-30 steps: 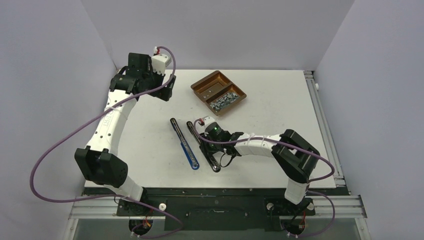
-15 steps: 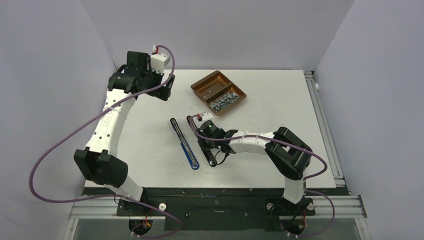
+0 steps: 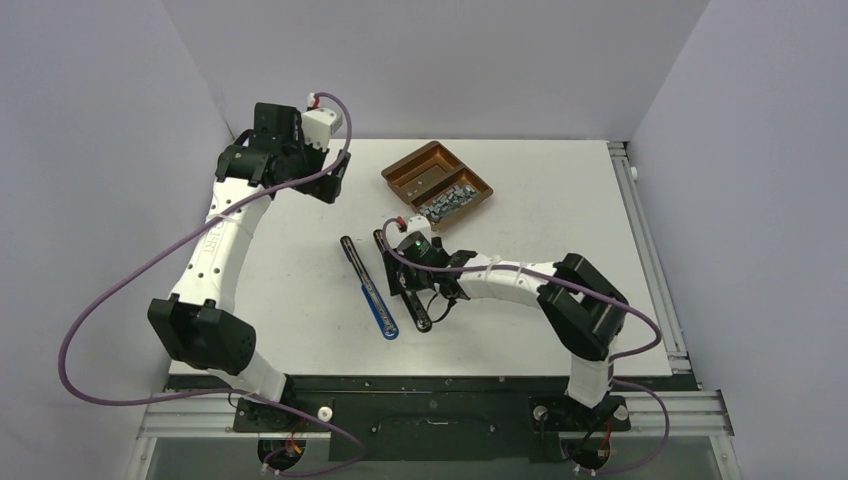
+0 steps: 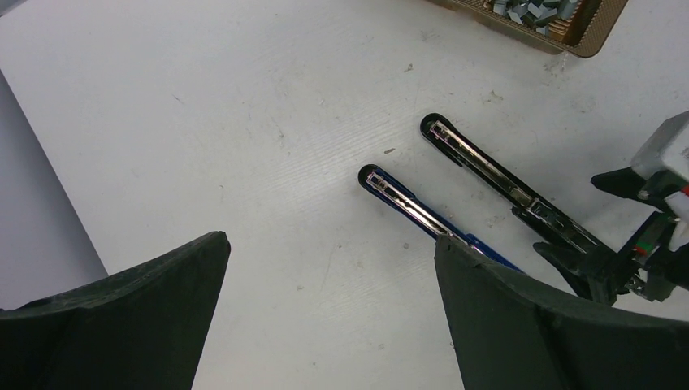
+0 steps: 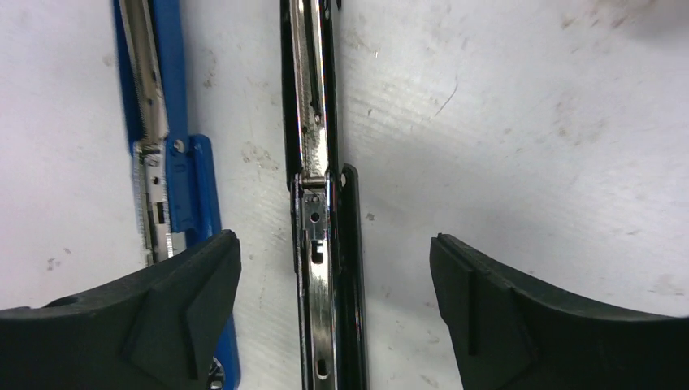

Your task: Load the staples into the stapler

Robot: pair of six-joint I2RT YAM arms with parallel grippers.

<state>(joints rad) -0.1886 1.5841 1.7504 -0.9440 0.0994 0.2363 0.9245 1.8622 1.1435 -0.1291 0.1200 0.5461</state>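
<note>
Two staplers lie opened flat on the white table, side by side. The black stapler [image 3: 384, 246] [image 5: 317, 162] has its silver channel facing up. The blue stapler [image 3: 371, 290] [image 5: 165, 122] lies to its left. My right gripper [image 3: 418, 288] [image 5: 335, 244] hovers low over the black stapler. It is open, with a finger on each side and neither touching. The staples [image 3: 447, 202] [image 4: 528, 10] sit heaped in one compartment of the brown tray [image 3: 400, 170]. My left gripper [image 3: 332, 180] [image 4: 329, 244] hangs open and empty, high over the back left.
The tray's other compartment [image 3: 420, 172] holds only a few small bits. The right arm's elbow [image 3: 585, 300] lies low across the table's right front. Grey walls close in the back and both sides.
The right gripper's jaws have spread wide from a narrow setting around the black stapler. Its wrist has shifted slightly back and left along the stapler. The left arm has not moved.
</note>
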